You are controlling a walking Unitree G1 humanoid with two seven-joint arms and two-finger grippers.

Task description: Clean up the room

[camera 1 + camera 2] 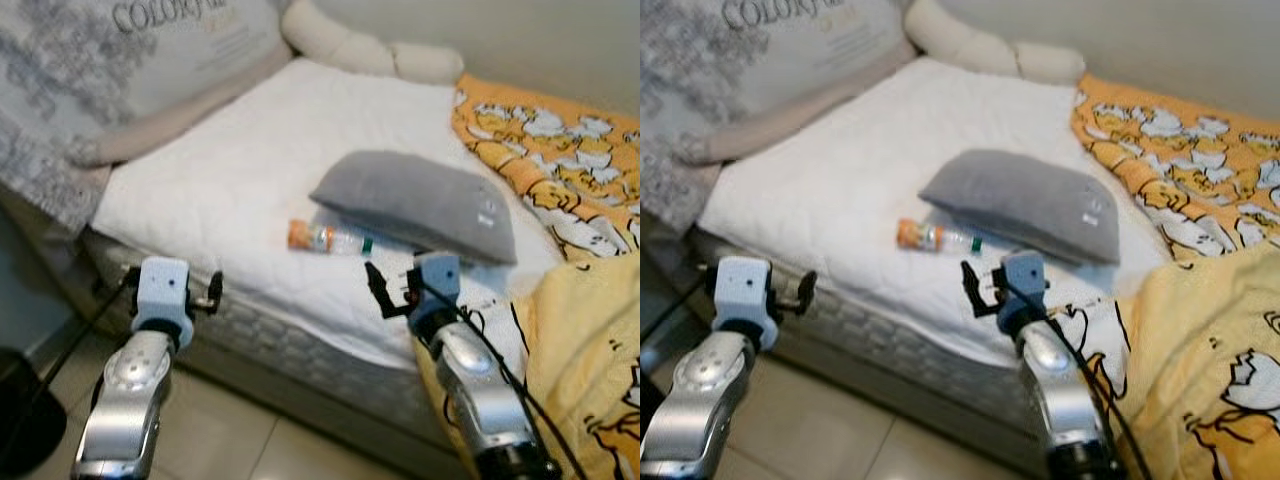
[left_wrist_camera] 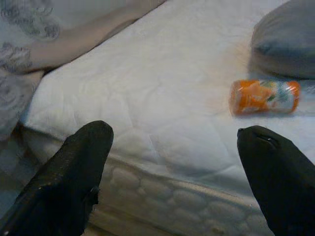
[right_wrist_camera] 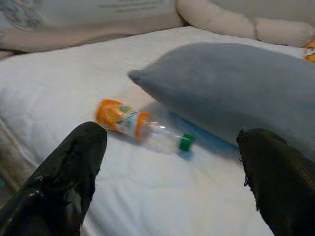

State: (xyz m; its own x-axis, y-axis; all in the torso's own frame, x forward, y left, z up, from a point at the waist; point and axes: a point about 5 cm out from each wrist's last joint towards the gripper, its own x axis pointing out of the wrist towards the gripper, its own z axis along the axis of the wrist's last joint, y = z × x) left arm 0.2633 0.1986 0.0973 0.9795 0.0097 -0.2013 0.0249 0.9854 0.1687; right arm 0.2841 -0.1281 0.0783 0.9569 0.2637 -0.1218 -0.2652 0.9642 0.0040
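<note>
1. Tiled floor (image 1: 240,440) runs along the near side of the bed (image 1: 250,180), pale and glossy; a dark round thing (image 1: 25,420) sits on it at the far left, cut off by the frame edge and too dim to name.
2. Silver arms rise from the near edge. The left gripper (image 1: 213,292) hangs over the floor just short of the mattress side, jaws spread wide with nothing between them. The right gripper (image 1: 385,290) hovers over the bed's near edge, jaws likewise apart and empty.
3. Just beyond the right gripper a bottle (image 1: 328,238) lies on its side on the white quilted mattress cover, orange label at one end, clear body, green cap pointing toward the grey pillow (image 1: 420,205). The cap end lies right at the pillow's near edge; contact cannot be made out.
4. The grey pillow lies flat near the middle of the bed.
5. On the right a yellow blanket (image 1: 580,350) with cartoon prints is bunched over the bed, its near fold hiding the mattress corner; it runs out of frame.
6. At the far left a large grey patterned cushion (image 1: 100,70) with partly cropped lettering leans over the bed.
7. Farthest, a cream bolster (image 1: 360,50) lies against the plain wall (image 1: 520,40).
</note>
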